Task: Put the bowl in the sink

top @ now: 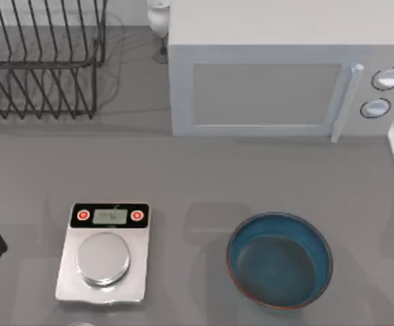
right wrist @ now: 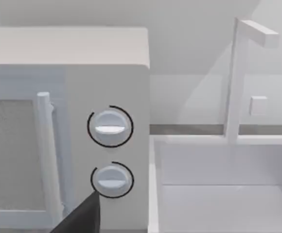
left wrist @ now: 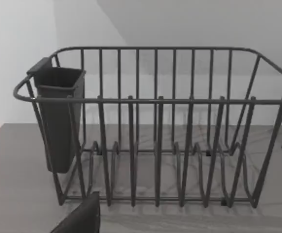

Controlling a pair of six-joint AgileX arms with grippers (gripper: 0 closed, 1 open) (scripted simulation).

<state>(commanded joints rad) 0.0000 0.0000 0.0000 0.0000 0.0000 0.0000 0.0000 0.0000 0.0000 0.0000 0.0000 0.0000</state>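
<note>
While the bowl (top: pixel 279 261) sits untouched on the table (top: pixel 204 170) (right of the scale (top: pixel 104 251)), neither gripper's opening can be told.

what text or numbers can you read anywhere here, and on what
No text reads clearly anywhere.
Kitchen scale: its display shows faint marks, too blurred to read.
Two red buttons on the scale: symbols too small to read.
Microwave: two dials, no printed labels visible.
Bowl and dish rack: no markings.
</note>
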